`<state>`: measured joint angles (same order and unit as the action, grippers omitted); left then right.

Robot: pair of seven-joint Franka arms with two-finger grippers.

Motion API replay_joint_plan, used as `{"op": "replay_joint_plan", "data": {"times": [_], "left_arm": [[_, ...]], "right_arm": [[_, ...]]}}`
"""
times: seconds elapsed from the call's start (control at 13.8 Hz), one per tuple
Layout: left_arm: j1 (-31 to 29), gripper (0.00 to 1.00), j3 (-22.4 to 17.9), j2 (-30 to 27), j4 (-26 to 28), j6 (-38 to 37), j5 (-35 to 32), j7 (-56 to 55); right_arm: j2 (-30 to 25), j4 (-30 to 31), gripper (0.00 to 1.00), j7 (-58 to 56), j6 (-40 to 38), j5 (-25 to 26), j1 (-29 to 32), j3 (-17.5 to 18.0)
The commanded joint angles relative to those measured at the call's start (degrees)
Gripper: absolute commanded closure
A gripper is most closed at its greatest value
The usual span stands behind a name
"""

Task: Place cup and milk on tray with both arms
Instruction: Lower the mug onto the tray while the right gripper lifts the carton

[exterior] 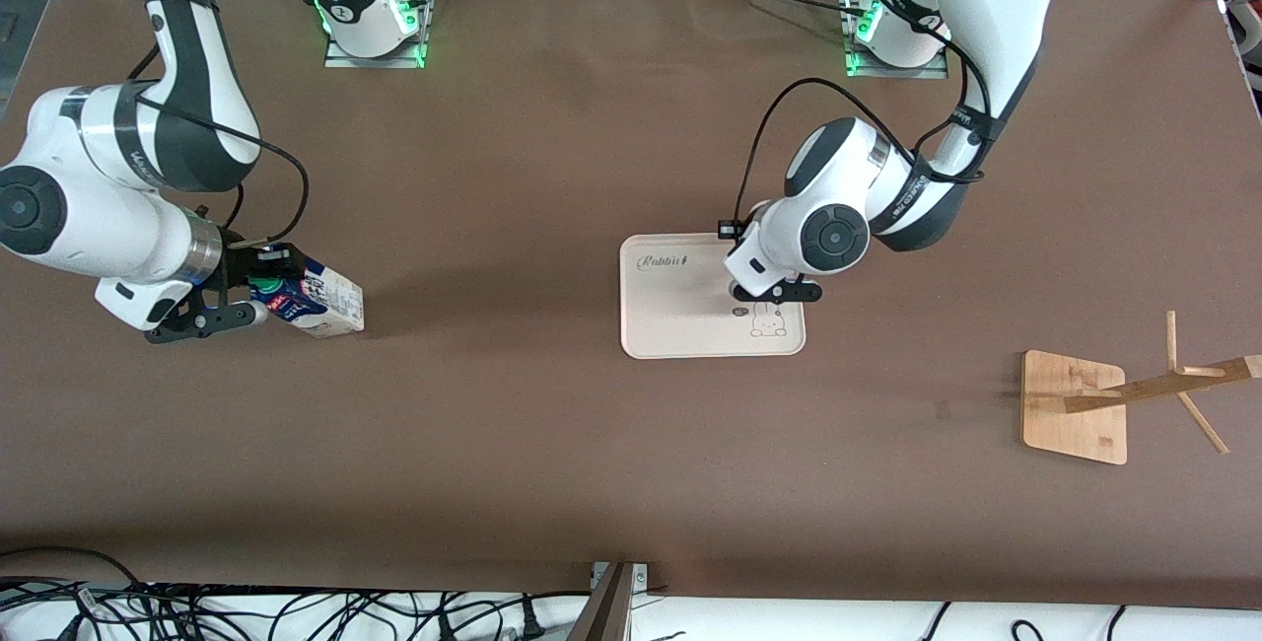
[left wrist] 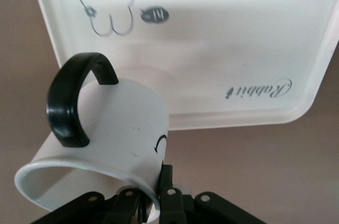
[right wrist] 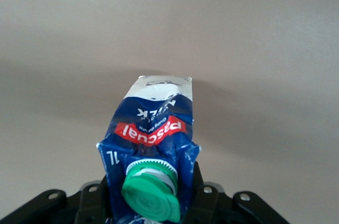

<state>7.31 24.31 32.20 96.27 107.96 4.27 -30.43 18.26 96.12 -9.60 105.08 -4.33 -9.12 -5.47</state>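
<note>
- White left arm bends down over the flat cream-white rectangular tray point(exterior: 680, 311); its pincer point(left wrist: 151, 203) grips the white smiley-face mug point(left wrist: 114, 139) by the rim, tilted above the tray.
- Right pincer point(exterior: 229, 294) clamps the blue-topped, green-capped milk carton point(exterior: 314, 301), tilted over the brown surface point(exterior: 513, 444) at the right arm's end.

Standing on the brown worktop point(exterior: 552, 444) toward the left arm's end: wooden rack point(exterior: 1134, 394) (pegs jutting out), upright on its square base.

Brown-covered table point(exterior: 552, 444), wooden peg rack point(exterior: 1085, 404) toward the left arm's end, tangled black cables point(exterior: 197, 611) along the near edge.
</note>
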Motion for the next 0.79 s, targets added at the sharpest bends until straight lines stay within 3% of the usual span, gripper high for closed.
{"op": "replay_joint_plan", "data": {"times": [0.0,0.29,0.72], "left_arm": [[0.3,1.0,0.0,4.1,-5.3,-1.6,-1.9,-1.6],[1.0,1.0,-1.5,6.9,-7.9,-1.8,-3.5,-1.8],[1.5,1.0,-1.7,7.5,-7.3,-3.0,-3.7,-3.8]], "right_arm": [[-0.1,-3.0,0.46,0.5,-3.6,-3.5,0.2,0.2],[-0.2,-3.8,0.46,1.8,-4.6,-5.8,-0.4,0.4],[-0.1,-5.2,0.46,6.7,-5.0,-6.2,-3.0,0.6]]}}
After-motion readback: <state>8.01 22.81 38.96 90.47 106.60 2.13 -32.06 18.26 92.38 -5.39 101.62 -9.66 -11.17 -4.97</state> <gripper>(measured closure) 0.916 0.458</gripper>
